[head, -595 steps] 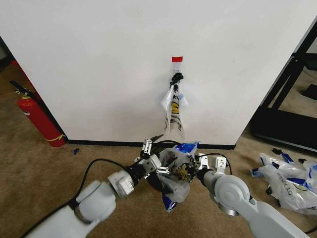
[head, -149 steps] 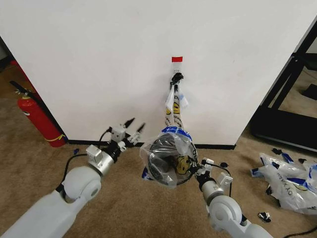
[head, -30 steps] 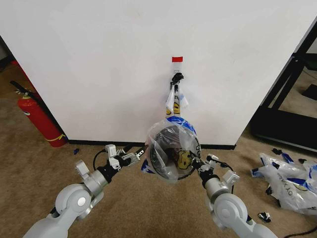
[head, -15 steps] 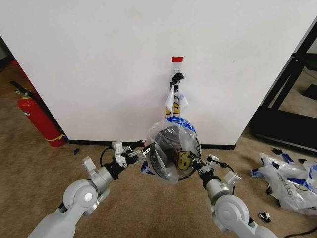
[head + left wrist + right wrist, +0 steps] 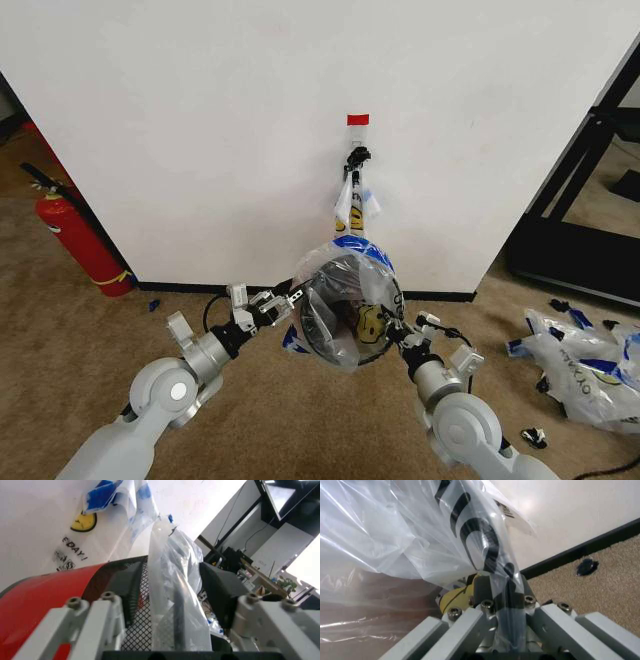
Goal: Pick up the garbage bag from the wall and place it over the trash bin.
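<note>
The trash bin, black mesh with a red base, is held off the carpet and tilted, mouth toward me. The garbage bag is stretched over its mouth. My right gripper is shut on the bag and the rim at the bin's lower right; in the right wrist view its fingers pinch the plastic. My left gripper is open at the bin's left rim, with a fold of bag and the mesh between its pads. The wall stands behind.
Another smiley-face bag hangs from the black hook under the red tape. A red fire extinguisher stands at the left. White bags lie on the carpet at the right, near a black frame.
My left gripper has come down and moved right until its fingers straddle the bin's left rim. The bin, the bag and my right gripper have risen a little.
</note>
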Motion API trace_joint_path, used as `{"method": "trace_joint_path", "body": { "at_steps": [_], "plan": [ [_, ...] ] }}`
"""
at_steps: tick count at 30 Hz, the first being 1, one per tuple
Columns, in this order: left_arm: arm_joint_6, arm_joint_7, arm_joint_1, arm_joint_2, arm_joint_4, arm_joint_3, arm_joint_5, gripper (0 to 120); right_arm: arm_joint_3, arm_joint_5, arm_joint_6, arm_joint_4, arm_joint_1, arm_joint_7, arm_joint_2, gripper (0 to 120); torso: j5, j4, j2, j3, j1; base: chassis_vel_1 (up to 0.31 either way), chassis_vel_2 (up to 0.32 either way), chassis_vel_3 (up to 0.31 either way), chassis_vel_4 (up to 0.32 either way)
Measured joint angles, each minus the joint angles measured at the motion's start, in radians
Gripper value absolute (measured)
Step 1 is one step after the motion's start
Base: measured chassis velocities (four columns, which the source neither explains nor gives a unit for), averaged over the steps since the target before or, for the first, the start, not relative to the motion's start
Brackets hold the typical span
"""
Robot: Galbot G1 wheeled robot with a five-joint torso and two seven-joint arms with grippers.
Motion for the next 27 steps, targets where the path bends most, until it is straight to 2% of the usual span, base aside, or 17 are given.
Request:
{"method": "trace_joint_path", "body": {
  "at_steps": [6, 8, 11, 20, 27],
  "plan": [
    [-0.016, 0.018, -0.005, -0.001, 0.012, 0.003, 0.022, 18, 0.004, 0.0, 0.0, -0.001, -0.004, -0.003, -0.001, 0, 0.0, 0.0, 0.0, 0.0, 0.0, 0.0, 0.0, 0.0, 0.0],
    [-0.018, 0.02, -0.005, -0.001, 0.013, 0.003, 0.023, 16, 0.004, 0.0, 0.0, -0.001, -0.004, -0.003, -0.001, 0, 0.0, 0.0, 0.0, 0.0, 0.0, 0.0, 0.0, 0.0, 0.0],
    [-0.034, 0.034, -0.005, 0.001, 0.019, 0.003, 0.036, 1, 0.005, 0.0, 0.0, -0.001, -0.004, -0.003, -0.001, 0, -0.0001, 0.0, 0.0, 0.0, 0.0, 0.0, 0.0, 0.0, 0.0],
    [-0.066, 0.026, -0.008, 0.002, 0.029, 0.005, 0.091, 0, 0.004, 0.0, 0.0, 0.008, -0.009, -0.004, -0.002, 0, -0.0001, 0.0, 0.0, 0.0, 0.0, 0.0, 0.0, 0.0, 0.0],
    [-0.105, 0.005, -0.021, 0.005, 0.053, 0.007, 0.216, 0, 0.005, 0.009, -0.003, 0.022, -0.019, -0.004, -0.003, 0, -0.0001, 0.0, 0.0, 0.0, 0.0, 0.0, 0.0, 0.0, 0.0]
  ]
}}
